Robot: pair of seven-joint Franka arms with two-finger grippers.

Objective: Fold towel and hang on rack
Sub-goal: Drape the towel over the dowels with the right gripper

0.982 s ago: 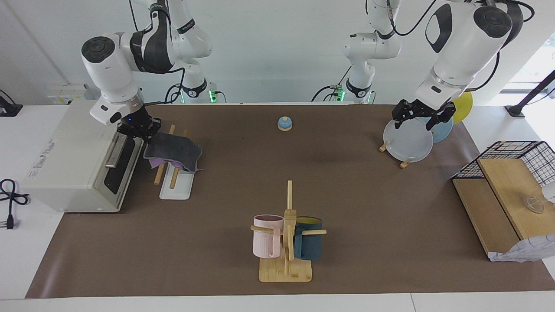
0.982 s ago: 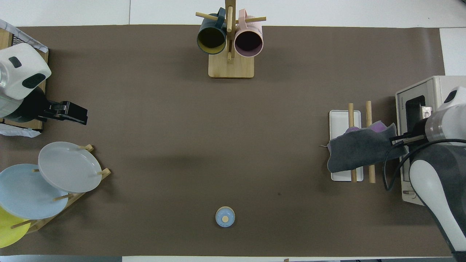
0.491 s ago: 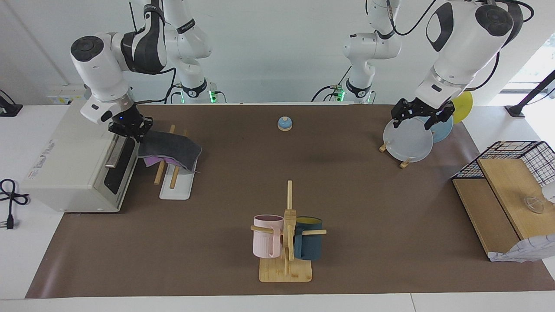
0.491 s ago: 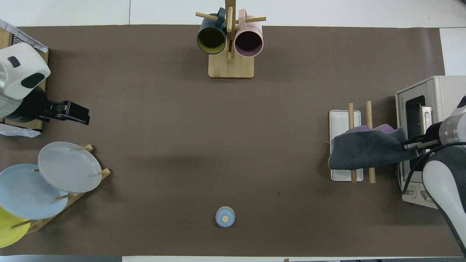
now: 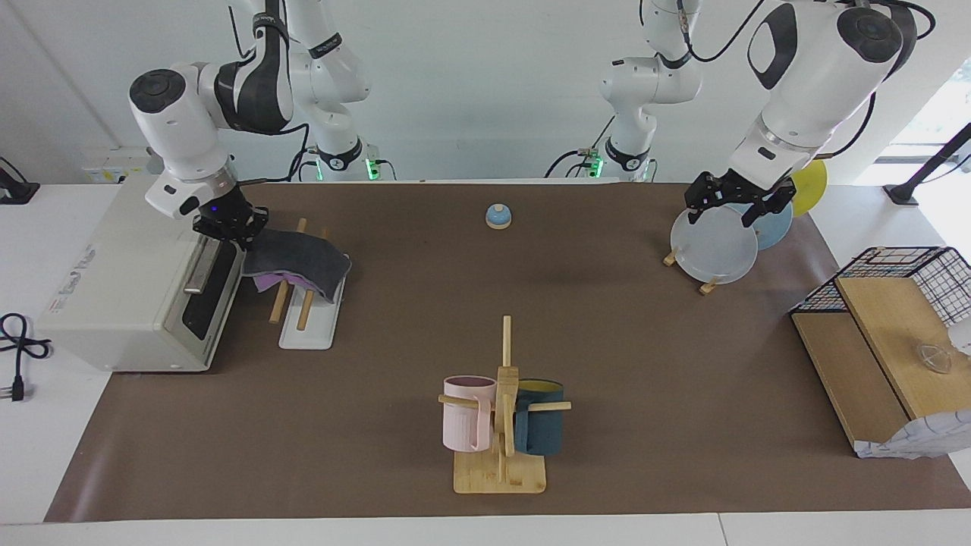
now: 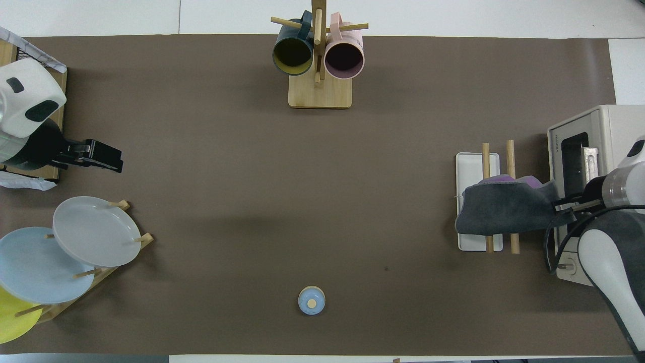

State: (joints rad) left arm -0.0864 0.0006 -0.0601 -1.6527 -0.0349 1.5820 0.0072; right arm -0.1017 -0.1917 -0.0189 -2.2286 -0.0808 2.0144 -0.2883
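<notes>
The towel (image 5: pixel 300 262) lies draped across both rods of the rack (image 5: pixel 307 334), dark grey face up, with purple showing underneath. It also shows in the overhead view (image 6: pixel 504 212), over the rack's white base (image 6: pixel 476 164). My right gripper (image 5: pixel 227 227) is shut on the towel's edge at the toaster oven's side of the rack and holds that edge slightly raised; it also shows in the overhead view (image 6: pixel 567 206). My left gripper (image 5: pixel 730 205) waits open and empty in the air over the plate stand, and shows in the overhead view too (image 6: pixel 108 159).
A toaster oven (image 5: pixel 129 280) stands right beside the rack. A bamboo mug stand (image 5: pixel 501 425) holds two mugs. A plate stand (image 5: pixel 717 246) holds plates at the left arm's end. A small blue bell (image 5: pixel 498 216) and a wire basket with boards (image 5: pixel 895 318) are also there.
My right gripper has drawn the towel's edge toward the toaster oven and a little down, so the towel sits more evenly across the rods. The left arm has barely moved.
</notes>
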